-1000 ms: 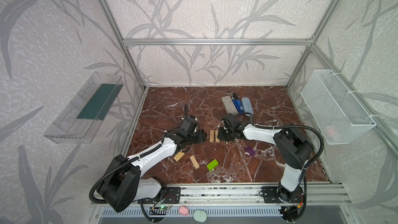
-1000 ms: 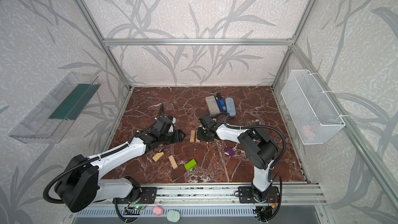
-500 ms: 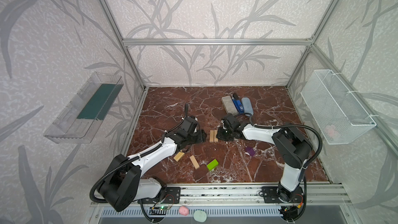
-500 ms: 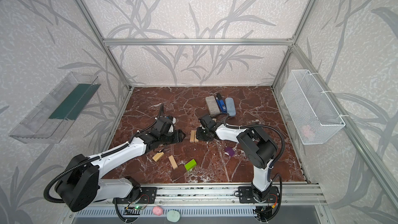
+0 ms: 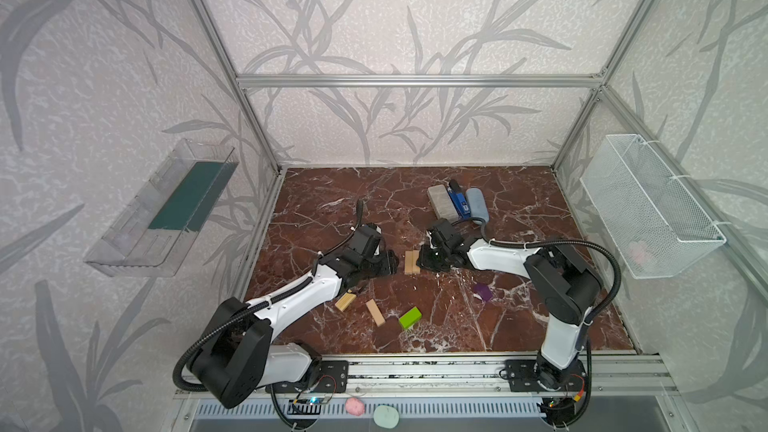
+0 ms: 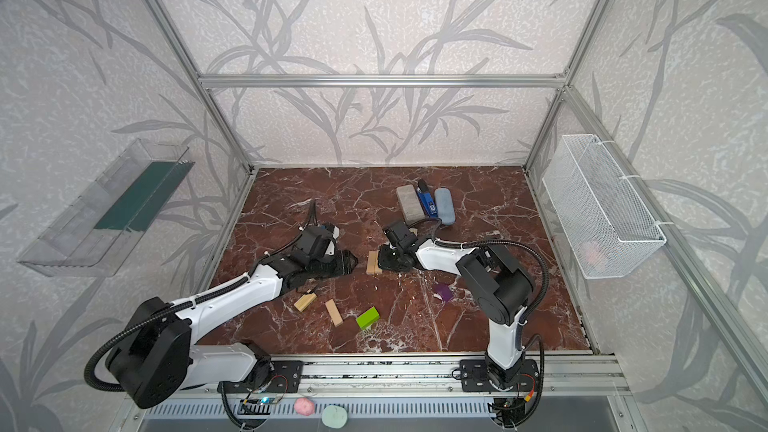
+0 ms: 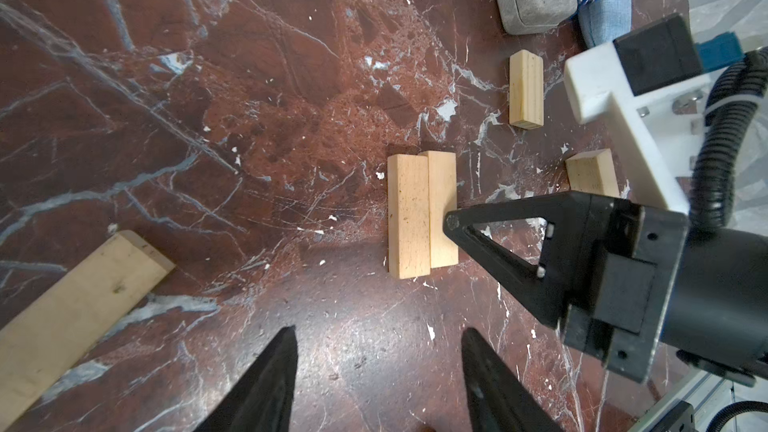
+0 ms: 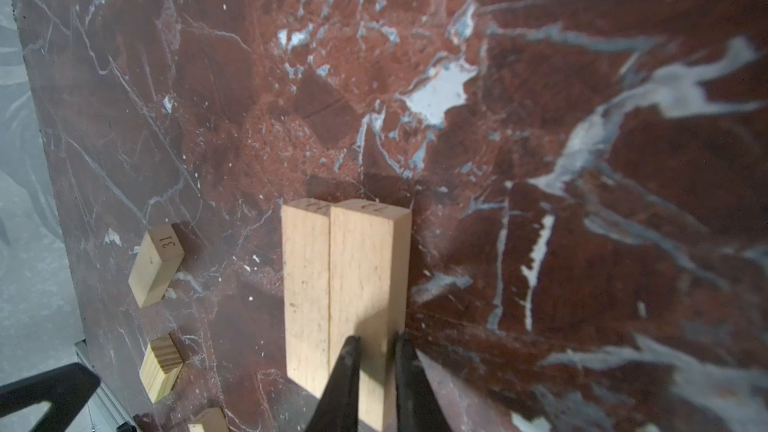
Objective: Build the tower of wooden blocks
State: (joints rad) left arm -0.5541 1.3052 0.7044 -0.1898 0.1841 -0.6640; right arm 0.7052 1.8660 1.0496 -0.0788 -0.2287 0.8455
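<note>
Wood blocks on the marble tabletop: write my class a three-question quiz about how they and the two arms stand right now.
1. True or false: the lime-green block sits on top of the two pale planks between the arms.
2. Those planks lie: A) apart; B) side by side, touching; C) crossed.
3. Which jaws stand open with nothing between them?
Key: 1 false; 2 B; 3 the left jaws.
</note>
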